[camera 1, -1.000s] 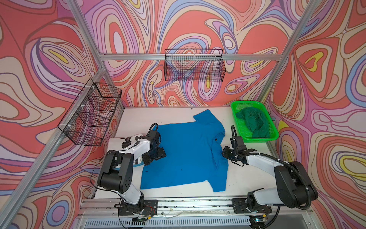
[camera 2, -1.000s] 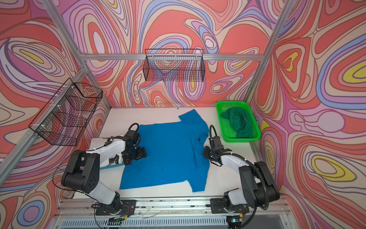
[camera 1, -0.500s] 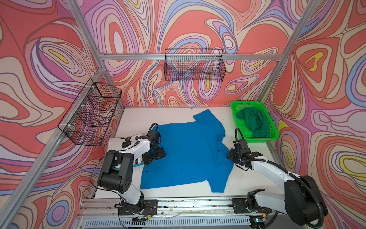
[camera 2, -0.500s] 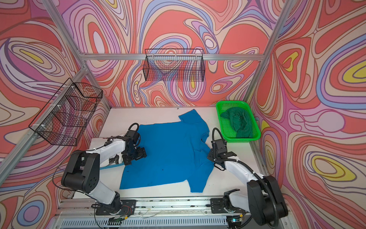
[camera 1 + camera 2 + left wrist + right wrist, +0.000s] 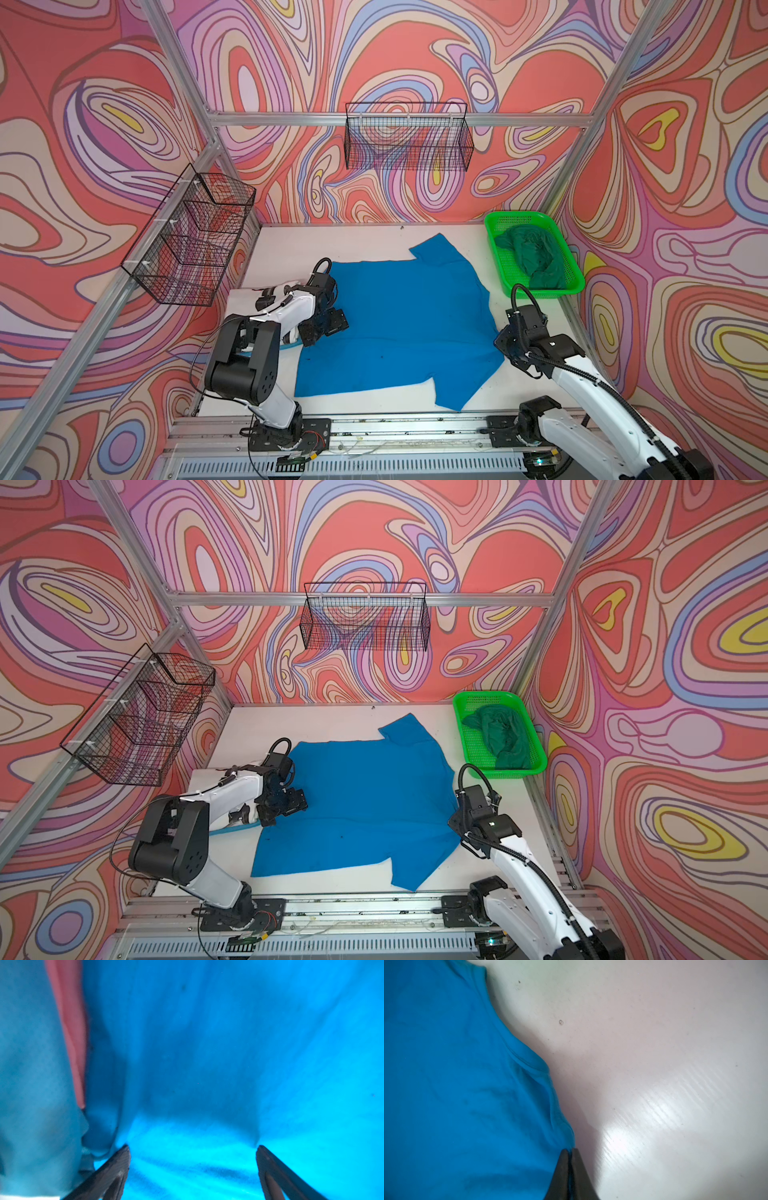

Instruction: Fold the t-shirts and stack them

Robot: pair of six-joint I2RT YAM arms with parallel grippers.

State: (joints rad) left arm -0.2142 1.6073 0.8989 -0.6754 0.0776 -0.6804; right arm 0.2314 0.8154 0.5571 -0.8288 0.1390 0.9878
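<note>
Tabletop (image 5: 374,245), white and bare at the back, is taking up the floor of the booth in both top views. Spread across its middle, a bright blue shirt (image 5: 407,324) is lying flat and open, with one sleeve pointing toward the back wall and the other toward the front rail. Two black wire baskets are hanging on the walls, one at the back (image 5: 407,141) and one on the left side (image 5: 191,241).

A green plastic basket (image 5: 505,274) is sitting in the back right corner, apart from the blue shirt, and a dark green shirt (image 5: 532,257) is lying bunched inside it.

The left gripper (image 5: 324,326) is resting on the blue shirt's left edge. In the left wrist view its jaws are standing wide apart, both fingertips (image 5: 124,1157) pressing down on the cloth and nothing caught between them.

The right gripper (image 5: 500,347) is sitting low at the shirt's right edge. In the right wrist view it (image 5: 570,1152) is pinching the hem of the blue shirt (image 5: 456,1084), jaws squeezed nearly together.

A sliver of paler blue cloth (image 5: 286,343) is peeking out from under the left arm, beside the blue shirt.
</note>
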